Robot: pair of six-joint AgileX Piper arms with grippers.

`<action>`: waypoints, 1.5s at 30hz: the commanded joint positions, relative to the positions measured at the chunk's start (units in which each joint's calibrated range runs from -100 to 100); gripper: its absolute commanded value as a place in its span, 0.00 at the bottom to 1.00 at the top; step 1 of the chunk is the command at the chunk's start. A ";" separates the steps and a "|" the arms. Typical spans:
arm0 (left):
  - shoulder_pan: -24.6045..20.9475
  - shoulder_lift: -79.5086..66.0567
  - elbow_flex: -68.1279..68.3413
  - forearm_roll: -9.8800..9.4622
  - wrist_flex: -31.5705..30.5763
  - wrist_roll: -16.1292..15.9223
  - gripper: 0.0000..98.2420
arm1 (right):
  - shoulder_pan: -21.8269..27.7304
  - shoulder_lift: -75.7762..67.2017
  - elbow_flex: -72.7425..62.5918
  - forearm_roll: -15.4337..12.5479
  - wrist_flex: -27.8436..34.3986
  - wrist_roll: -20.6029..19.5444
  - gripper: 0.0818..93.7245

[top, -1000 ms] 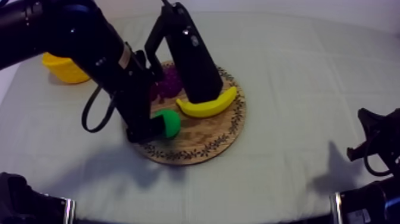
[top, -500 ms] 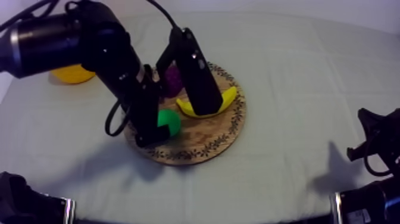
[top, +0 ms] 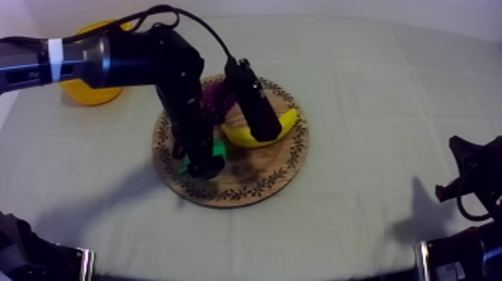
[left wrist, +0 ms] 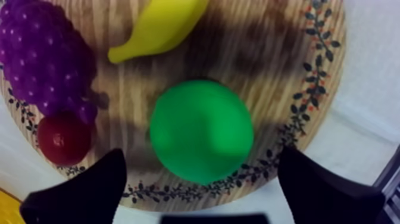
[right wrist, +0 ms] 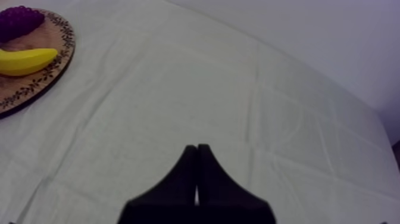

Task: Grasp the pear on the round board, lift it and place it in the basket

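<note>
The green pear [top: 219,150] [left wrist: 201,131] lies on the round wooden board [top: 280,168] [left wrist: 271,56], near its front-left rim. My left gripper [top: 203,164] [left wrist: 202,186] hangs right above the pear, open, with one finger on each side and clear of it. Beside the pear on the board are a banana [top: 263,131] [left wrist: 159,27], purple grapes [top: 217,97] [left wrist: 44,56] and a small red fruit [left wrist: 64,138]. The yellow basket [top: 88,88] stands at the far left of the table. My right gripper [top: 467,187] [right wrist: 196,173] rests low at the right, shut on nothing.
My left arm's dark links cross the board's back and left parts in the top view. The right wrist view has the board [right wrist: 41,80] with the banana [right wrist: 27,61] and grapes [right wrist: 21,21] far off across bare cloth [right wrist: 196,89].
My left arm has come down over the board, bringing its gripper from the pear's left side to above it. The basket is less covered. The right arm has not moved.
</note>
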State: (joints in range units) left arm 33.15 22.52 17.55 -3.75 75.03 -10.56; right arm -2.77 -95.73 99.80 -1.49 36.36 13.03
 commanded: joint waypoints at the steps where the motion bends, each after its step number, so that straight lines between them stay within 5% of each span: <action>1: -0.18 1.93 -0.66 0.10 -0.09 -0.19 0.96 | 0.01 -0.03 -0.02 0.00 0.02 -0.02 0.00; 14: -0.47 8.22 -2.78 0.11 -1.60 0.00 0.88 | 0.01 -0.03 -0.02 0.00 0.02 -0.02 0.00; 31: -0.04 7.06 -2.35 0.15 -3.44 1.79 0.50 | 0.01 -0.03 -0.02 0.00 0.02 -0.02 0.00; 45: 2.31 -5.61 -1.21 -0.77 1.56 3.43 0.46 | 0.01 -0.03 -0.02 0.00 0.02 -0.02 0.00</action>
State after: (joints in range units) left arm 35.35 19.69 16.38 -4.49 75.72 -7.15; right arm -2.77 -95.73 99.80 -1.49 36.36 13.03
